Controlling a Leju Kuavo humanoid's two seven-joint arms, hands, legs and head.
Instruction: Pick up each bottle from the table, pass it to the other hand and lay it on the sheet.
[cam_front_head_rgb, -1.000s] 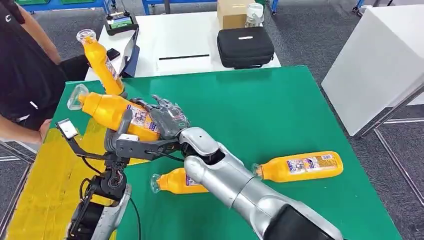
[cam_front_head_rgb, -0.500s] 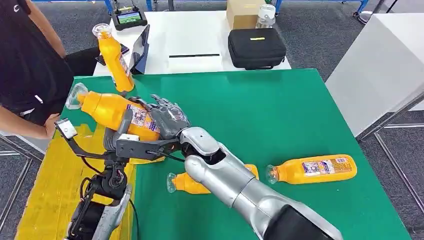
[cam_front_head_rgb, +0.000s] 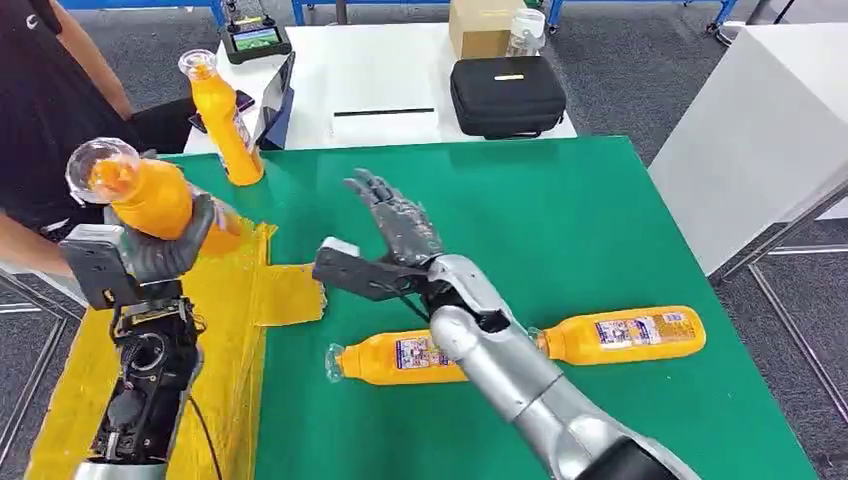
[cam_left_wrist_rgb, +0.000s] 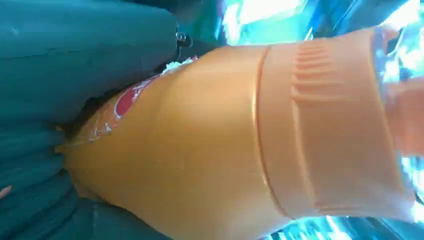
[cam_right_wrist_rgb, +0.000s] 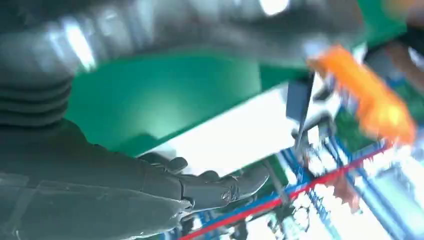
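Beyond the green table you have a white table carrying a black zipped case, a cardboard box, a clear jar beside the box, a thin black strip and a small screen device. A person in black sits at your far left, and a white panel stands on your right

Silver right arm, dark grey right hand with ribbed cover. Left arm black, cabled, likely exposed frame; grey left hand.
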